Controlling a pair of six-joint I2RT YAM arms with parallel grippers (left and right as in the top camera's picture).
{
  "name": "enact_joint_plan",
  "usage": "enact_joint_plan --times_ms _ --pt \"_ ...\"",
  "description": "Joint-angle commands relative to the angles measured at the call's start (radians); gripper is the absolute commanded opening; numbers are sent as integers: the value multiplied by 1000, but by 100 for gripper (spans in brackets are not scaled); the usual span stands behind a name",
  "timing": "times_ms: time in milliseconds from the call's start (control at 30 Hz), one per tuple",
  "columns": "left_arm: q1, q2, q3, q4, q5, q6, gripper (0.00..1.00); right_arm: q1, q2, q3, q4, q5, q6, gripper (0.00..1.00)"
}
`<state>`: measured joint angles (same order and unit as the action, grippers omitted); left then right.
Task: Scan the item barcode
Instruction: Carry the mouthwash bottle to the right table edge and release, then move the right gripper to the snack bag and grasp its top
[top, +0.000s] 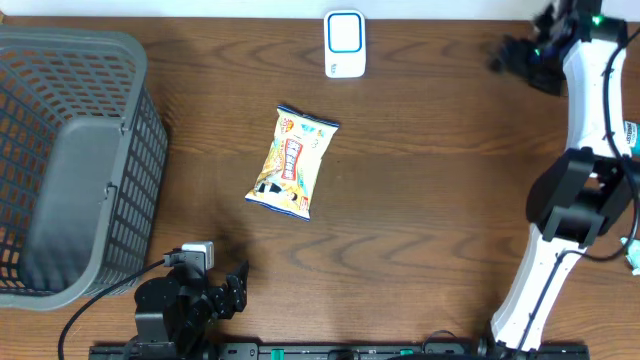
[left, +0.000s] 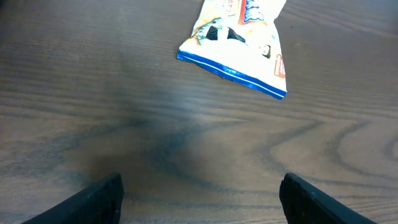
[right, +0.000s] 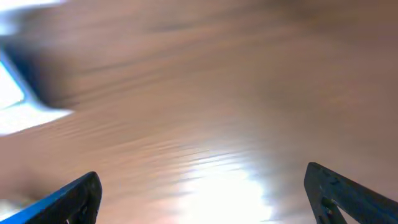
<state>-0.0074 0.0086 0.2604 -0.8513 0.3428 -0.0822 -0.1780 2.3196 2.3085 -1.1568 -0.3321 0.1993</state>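
The item is a yellow and white snack bag (top: 292, 162) with blue edges, lying flat in the middle of the wooden table. It also shows at the top of the left wrist view, where the bag (left: 239, 43) lies well ahead of the fingers. A white scanner (top: 345, 44) with a blue-ringed window stands at the table's far edge. My left gripper (top: 236, 280) (left: 200, 199) hovers near the front edge, open and empty. My right gripper (top: 510, 55) (right: 202, 193) hovers at the far right, open and empty over bare wood. Its view is blurred.
A large grey mesh basket (top: 60, 160) fills the left side of the table. The right arm's white links (top: 590, 120) stand along the right edge. A blurred white and blue shape (right: 12, 93) sits at the left of the right wrist view.
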Motion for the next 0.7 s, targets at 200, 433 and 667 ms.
enact_joint_plan --times_ms 200,433,667 --pt "2 -5 3 -13 12 -5 81 346 -17 -19 3 -458 54 99" --pt "2 -5 3 -12 12 -5 80 712 6 -19 -28 175 433 87" --pt "2 -5 3 -12 12 -6 80 952 53 -19 -13 592 754 89"
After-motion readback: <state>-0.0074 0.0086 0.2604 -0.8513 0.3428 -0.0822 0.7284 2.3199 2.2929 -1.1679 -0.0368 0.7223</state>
